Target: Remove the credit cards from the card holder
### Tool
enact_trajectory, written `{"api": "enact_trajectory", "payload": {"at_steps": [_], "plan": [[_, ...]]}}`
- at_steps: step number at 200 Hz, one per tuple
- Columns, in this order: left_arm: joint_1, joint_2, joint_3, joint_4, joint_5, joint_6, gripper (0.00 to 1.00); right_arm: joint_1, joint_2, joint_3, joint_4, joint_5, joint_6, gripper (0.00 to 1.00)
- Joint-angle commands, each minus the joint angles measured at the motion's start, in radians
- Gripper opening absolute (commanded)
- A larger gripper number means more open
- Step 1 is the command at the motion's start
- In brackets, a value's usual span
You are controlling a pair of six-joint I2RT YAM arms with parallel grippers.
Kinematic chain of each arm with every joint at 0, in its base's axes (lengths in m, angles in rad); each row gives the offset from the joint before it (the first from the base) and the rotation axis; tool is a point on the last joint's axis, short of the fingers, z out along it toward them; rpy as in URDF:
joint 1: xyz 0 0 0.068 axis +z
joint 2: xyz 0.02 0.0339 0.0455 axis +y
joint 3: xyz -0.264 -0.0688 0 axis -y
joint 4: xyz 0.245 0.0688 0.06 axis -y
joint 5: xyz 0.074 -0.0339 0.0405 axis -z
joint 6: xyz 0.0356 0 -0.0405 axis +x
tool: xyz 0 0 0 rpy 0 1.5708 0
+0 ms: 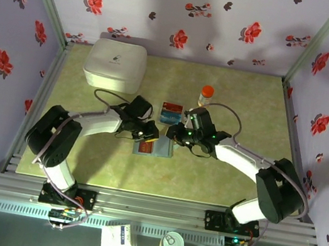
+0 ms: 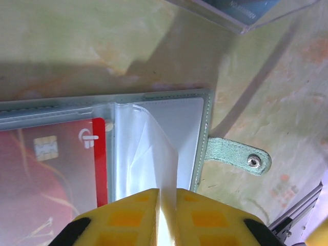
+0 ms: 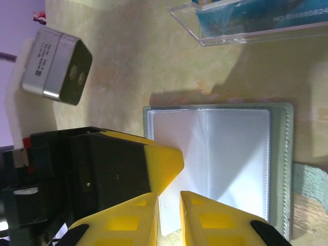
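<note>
Open on the green tabletop (image 1: pixel 238 104), the grey-blue bifold card holder (image 1: pixel 163 150) lies between both arms. The left tool (image 2: pixel 166 197) pinches its clear plastic sleeve (image 2: pixel 148 148), the red credit card (image 2: pixel 51 164) pocketed just beside (whether the right tool (image 3: pixel 169 200) grips, unclear).

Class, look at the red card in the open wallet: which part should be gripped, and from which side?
Probably the edge nearest the fold, approached from the middle of the wallet. The red card lies flat under clear plastic, and the left end effector holds a sleeve raised beside that edge.
</note>
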Motion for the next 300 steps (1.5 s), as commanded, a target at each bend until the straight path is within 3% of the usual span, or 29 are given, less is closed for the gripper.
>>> {"api": "enact_trajectory", "payload": {"at_steps": [1, 79, 117, 199, 300], "plan": [[-0.018, 0.041, 0.048, -0.021, -0.002, 0.003, 0.15, -0.011, -0.037, -0.003, -0.050, 0.034, -0.031, 0.19], [-0.061, 0.132, 0.159, -0.036, 0.021, 0.019, 0.32, -0.024, -0.092, -0.008, -0.116, 0.056, -0.052, 0.20], [-0.061, 0.134, 0.171, -0.043, 0.019, 0.027, 0.35, -0.025, -0.092, -0.005, -0.126, 0.056, -0.055, 0.20], [-0.019, 0.026, 0.043, -0.050, -0.031, 0.041, 0.30, -0.020, 0.022, 0.027, -0.103, 0.009, -0.048, 0.21], [0.113, -0.146, -0.177, -0.049, -0.051, 0.053, 0.25, 0.046, 0.217, 0.117, -0.091, -0.003, -0.048, 0.21]]}}
